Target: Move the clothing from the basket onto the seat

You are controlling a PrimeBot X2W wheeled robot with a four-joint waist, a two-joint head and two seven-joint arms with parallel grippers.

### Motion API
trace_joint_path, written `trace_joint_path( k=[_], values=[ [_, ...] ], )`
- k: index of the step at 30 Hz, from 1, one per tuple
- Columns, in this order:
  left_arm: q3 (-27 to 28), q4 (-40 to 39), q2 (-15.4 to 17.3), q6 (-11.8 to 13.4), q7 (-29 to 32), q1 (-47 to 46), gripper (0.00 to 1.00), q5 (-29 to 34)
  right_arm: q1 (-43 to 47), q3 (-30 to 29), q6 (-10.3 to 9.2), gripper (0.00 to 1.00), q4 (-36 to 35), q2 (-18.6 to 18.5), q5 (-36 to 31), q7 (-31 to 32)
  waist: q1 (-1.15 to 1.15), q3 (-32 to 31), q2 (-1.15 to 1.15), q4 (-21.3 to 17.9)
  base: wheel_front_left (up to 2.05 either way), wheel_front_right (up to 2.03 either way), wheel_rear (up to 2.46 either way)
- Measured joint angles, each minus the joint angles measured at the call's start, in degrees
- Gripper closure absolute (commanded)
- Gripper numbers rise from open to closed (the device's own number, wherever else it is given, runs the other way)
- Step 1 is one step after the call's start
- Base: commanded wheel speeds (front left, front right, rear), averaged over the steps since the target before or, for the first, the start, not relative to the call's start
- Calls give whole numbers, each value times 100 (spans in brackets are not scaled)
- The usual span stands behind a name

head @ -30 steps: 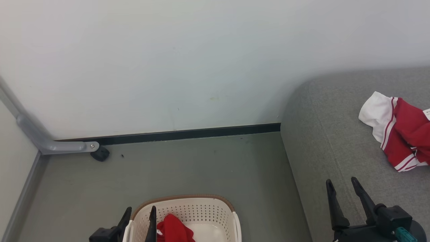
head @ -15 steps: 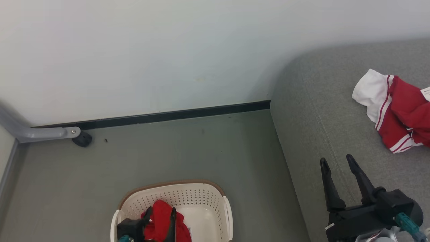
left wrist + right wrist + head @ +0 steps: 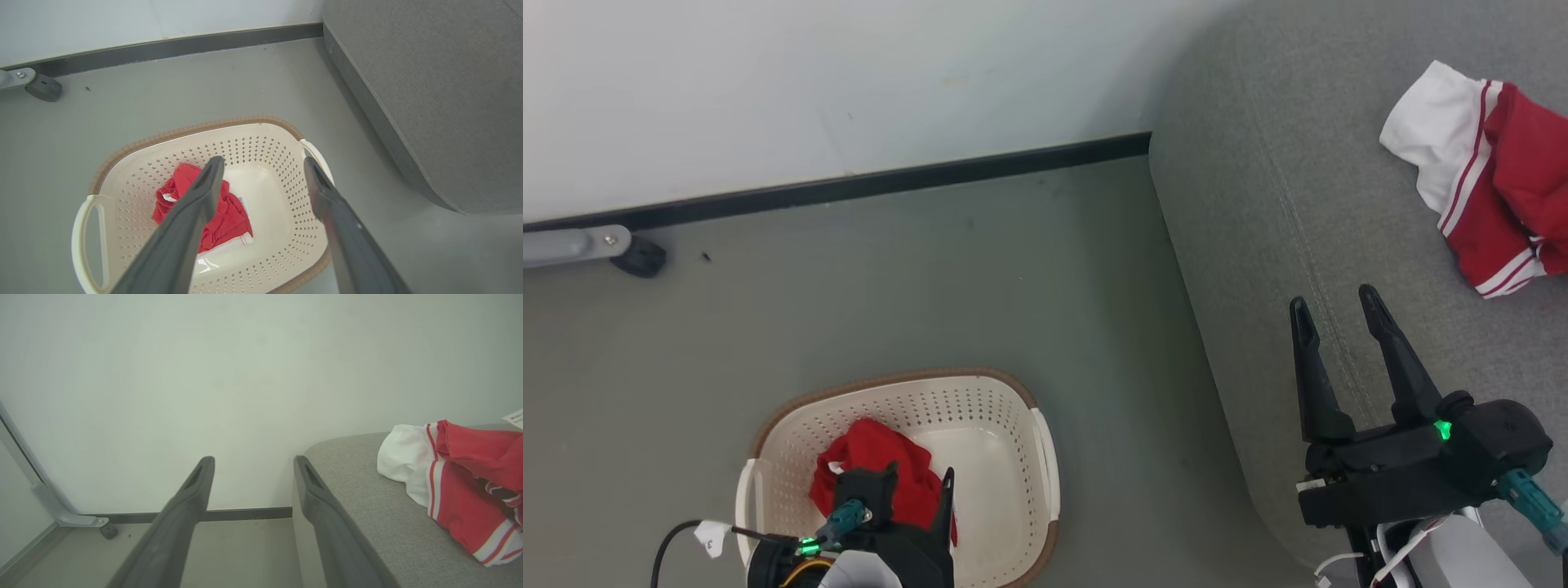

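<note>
My left gripper (image 3: 263,163) hangs over the cream-white perforated plastic laundry basket with the brown rim (image 3: 192,131), its two long dark fingers spread wide and holding nothing; the crumpled red garment with a white edge and a small label (image 3: 229,214) lies on the basket's bottom, toward the side under one finger and not centred between the two; if I go straight down from here, I judge one finger lands on the heap and the other on bare plastic, so the jaws may close on a thin fold that slips out over the grey floor (image 3: 931,286); a tip could also snag a hole in the wall, and a basket this light may tip or lift with the cloth; further out, my right gripper (image 3: 1333,298) is likewise wide open and empty above the near edge of the large grey woven-fabric sofa (image 3: 1258,204), close to where a carry across would have to pass; beyond it, one red-and-white striped garment (image 3: 1503,188) already rests on the seat.
</note>
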Motion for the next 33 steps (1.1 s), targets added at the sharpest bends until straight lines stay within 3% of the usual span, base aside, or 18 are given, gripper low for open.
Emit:
trace_joint_path(
  k=[21,33],
  values=[
    [358,1295,438,-44,740,-1275,0,-34,-534,-175,-92,0,-1016,165,-79,-8,0,1764,1,-759,0,0,0],
    [977,1720,592,64,832,-1969,0,-416,-892,-192,-93,0,-1301,250,-171,-13,0,2785,1,-944,0,0,0]
  ],
)
